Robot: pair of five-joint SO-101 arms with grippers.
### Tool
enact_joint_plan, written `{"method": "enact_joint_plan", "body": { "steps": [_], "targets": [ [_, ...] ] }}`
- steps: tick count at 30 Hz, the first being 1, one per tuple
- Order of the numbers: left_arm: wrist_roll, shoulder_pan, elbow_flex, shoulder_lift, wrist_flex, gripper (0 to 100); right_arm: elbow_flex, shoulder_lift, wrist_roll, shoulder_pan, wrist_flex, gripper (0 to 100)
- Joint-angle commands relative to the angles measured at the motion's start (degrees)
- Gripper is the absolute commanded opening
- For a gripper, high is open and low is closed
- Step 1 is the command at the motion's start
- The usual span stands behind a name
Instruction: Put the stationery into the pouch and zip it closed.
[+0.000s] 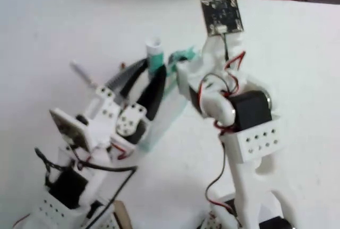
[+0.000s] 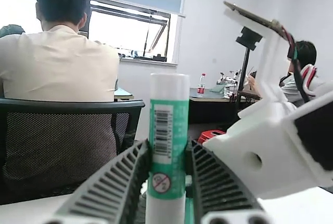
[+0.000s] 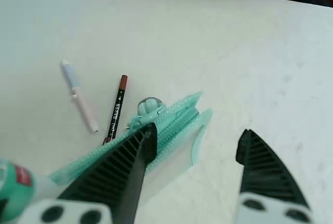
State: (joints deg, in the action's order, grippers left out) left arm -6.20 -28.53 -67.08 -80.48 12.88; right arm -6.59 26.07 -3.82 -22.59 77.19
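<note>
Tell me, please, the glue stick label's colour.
Green; the glue stick shows best in the left wrist view.

**White tabletop with a pouch and two pens**

A plain white tabletop (image 3: pixel 244 31) spreads across the scene, matte and unmarked. A mint-green pouch (image 3: pixel 174 122) lies on it; its surface is ribbed, and a round pale zip pull sits at one end. Just beside the pouch lies a slim dark pen with a reddish-brown cap (image 3: pixel 117 107). Near that, slightly apart and angled away from it, lies a pale pen with a light blue cap (image 3: pixel 78 95). The two pens do not touch.
</note>
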Motion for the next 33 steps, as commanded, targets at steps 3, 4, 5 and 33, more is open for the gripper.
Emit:
{"method": "enact_joint_plan", "body": {
  "steps": [3,4,5,33],
  "targets": [
    [0.97,-0.84,-0.18,1.45,0.79,9,-2.29,-0.92,0.88,0.4,0.31,24.7],
    [1.05,-0.84,-0.35,1.45,0.79,9,-2.29,-0.92,0.88,0.4,0.31,24.7],
    [1.05,-0.57,-0.35,1.45,0.79,10,-2.29,-0.92,0.88,0.4,0.31,24.7],
    [1.67,-0.22,0.88,1.19,8.97,18,-2.29,-0.92,0.88,0.4,0.4,24.7]
  ]
}}
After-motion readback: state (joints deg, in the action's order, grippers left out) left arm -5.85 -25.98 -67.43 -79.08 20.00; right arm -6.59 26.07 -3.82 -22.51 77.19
